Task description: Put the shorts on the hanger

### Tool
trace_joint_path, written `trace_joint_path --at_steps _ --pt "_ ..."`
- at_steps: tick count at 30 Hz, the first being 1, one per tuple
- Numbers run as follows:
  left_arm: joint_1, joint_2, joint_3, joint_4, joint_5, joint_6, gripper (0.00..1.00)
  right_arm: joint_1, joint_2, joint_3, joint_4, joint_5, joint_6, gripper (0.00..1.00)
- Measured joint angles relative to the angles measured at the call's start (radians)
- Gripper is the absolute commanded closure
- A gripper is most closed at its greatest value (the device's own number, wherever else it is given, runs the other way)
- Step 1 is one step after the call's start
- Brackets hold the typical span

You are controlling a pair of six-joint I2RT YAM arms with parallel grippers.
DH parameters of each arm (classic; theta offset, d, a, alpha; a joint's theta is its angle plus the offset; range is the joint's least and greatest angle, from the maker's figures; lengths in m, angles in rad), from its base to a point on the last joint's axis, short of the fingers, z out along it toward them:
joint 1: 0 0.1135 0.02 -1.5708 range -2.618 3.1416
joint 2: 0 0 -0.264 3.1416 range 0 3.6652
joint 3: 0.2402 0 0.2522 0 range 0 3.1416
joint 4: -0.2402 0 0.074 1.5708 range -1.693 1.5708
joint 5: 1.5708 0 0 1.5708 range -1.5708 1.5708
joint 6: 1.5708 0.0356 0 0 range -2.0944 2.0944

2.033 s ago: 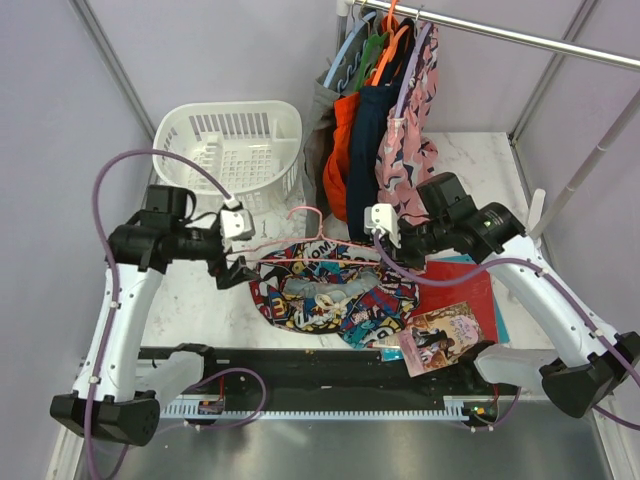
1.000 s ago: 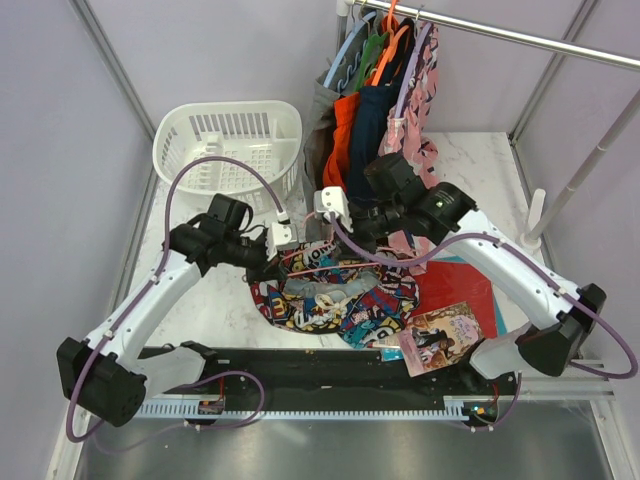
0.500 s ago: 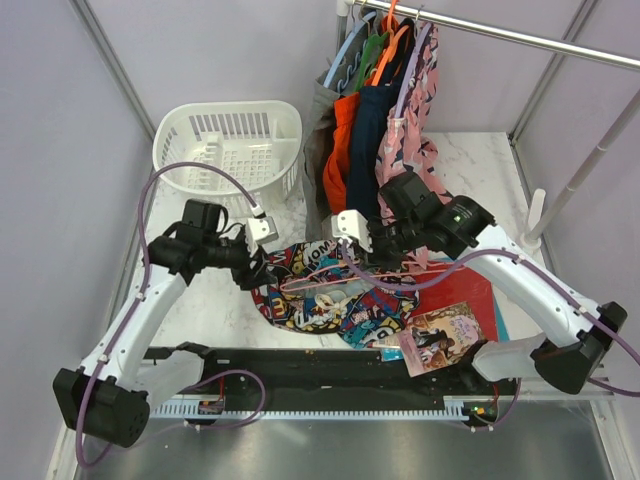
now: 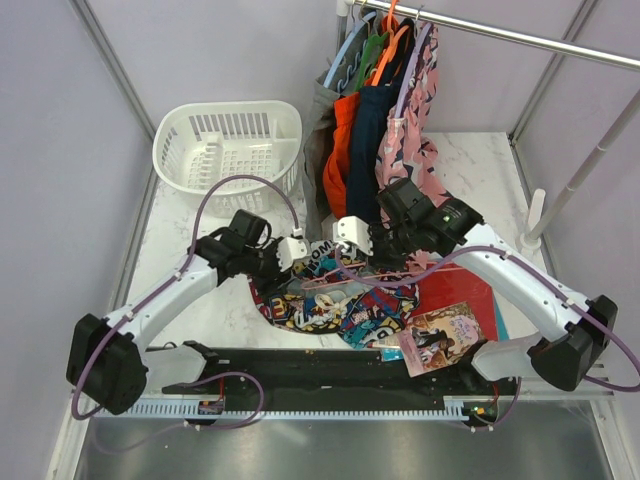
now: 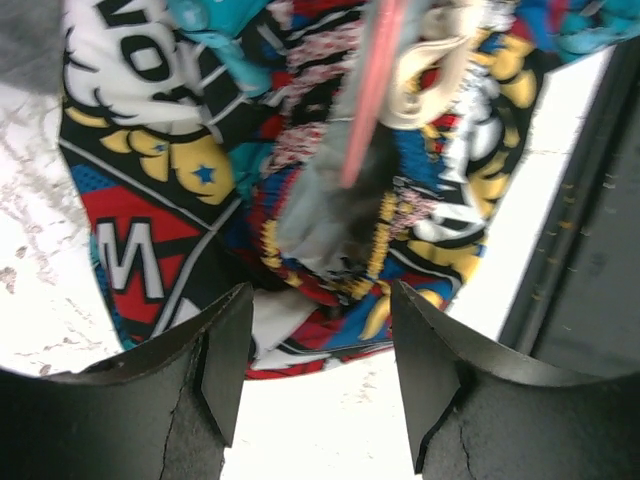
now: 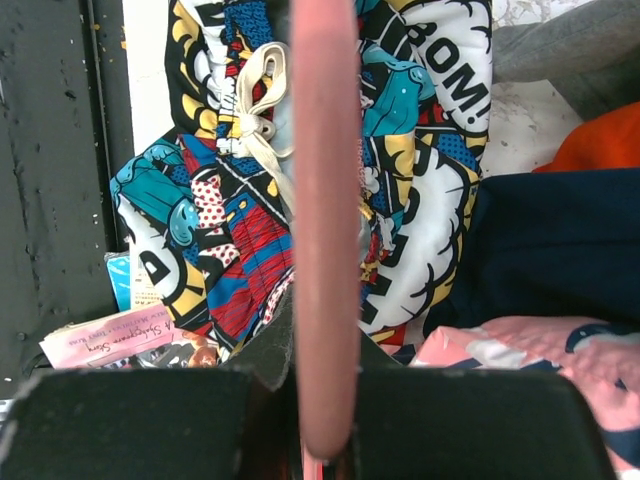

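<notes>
Right fingers (image 6: 150,420): clenched tight on the thin pink bar of the hanger (image 6: 325,200), with the bar sticking straight out of the pinch.
Left fingers (image 5: 222,370): spread apart, grasping nothing, hanging low over the shorts (image 5: 150,200) with printed cloth showing in the gap.
Just changed: a second ago left was spread wider, with right pinched shut. Now left is closing, and the hanger still looks held on the right.
Meaning for the task: most likely a free left side for grabbing the waist of the shorts while the right side keeps the hanger steady. Not done yet.
Hanger: lying over the shorts near the white drawstring. Cannot tell if any part is tucked inside the cloth.
Shorts: crumpled on the table (image 4: 200,300), near the front edge, between the two arms.
Table: white with grey marks. Red book (image 4: 465,290) just beside the shorts.
Room: white basket (image 4: 228,145) at the back left, well apart. Rail (image 4: 520,35) at the back right with other clothes (image 4: 380,120) hanging. Pale purple walls.
</notes>
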Motion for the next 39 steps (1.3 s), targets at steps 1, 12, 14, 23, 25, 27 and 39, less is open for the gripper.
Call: trace_joint_path --at_steps 1,12,14,23,25,27,39 --pt "-0.003 0.016 0.000 0.014 -0.021 -0.003 0.37 0.000 0.007 -0.003 0.006 0.000 0.000 1.00" --pt "-0.042 0.089 -0.028 0.108 -0.127 -0.023 0.98 0.000 0.022 -0.083 0.092 0.011 0.006 1.00" --pt "-0.043 0.083 -0.028 0.107 -0.129 -0.029 0.98 0.000 0.022 -0.096 0.112 0.010 0.015 1.00" --pt "-0.043 0.008 0.077 0.007 -0.105 -0.056 0.98 0.000 0.026 -0.109 0.202 -0.042 0.073 1.00" --pt "-0.043 0.008 0.117 -0.012 -0.100 -0.068 0.98 0.002 0.034 -0.109 0.225 -0.066 0.084 1.00" --pt "-0.043 0.008 0.153 -0.027 -0.085 -0.081 0.98 0.005 0.047 -0.109 0.251 -0.096 0.095 1.00" --pt "0.041 -0.082 0.195 -0.103 0.068 -0.116 0.30 0.009 0.081 -0.109 0.409 -0.235 0.151 1.00"
